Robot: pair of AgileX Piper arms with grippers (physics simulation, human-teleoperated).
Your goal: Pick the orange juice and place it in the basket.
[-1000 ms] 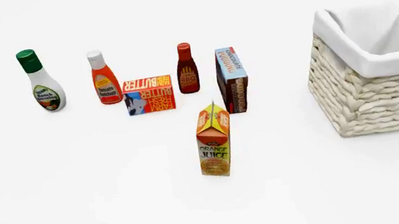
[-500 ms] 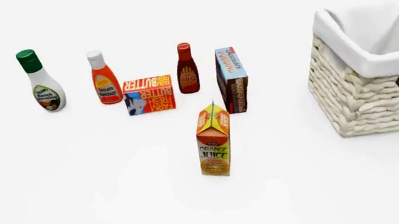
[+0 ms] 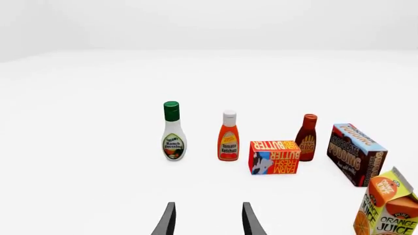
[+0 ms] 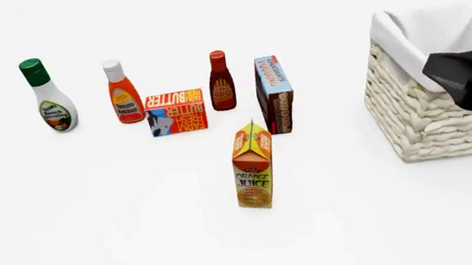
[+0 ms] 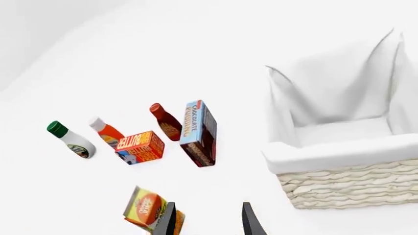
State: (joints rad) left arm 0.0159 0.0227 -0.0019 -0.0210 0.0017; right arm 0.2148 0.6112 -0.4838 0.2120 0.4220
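At lower left the left gripper point(image 3: 207, 223) idles, fingers apart and empty. The orange juice point(image 4: 253, 166) stands upright at centre frame, untouched. Farther back at right, the right gripper point(image 5: 207, 220), also spread and empty, hangs before the basket point(image 4: 425, 114).

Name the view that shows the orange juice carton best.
Front view: the tall orange-and-yellow gable-top juice carton stands whole, label readable. Left wrist view crops it at the frame corner; right wrist view shows only its top.
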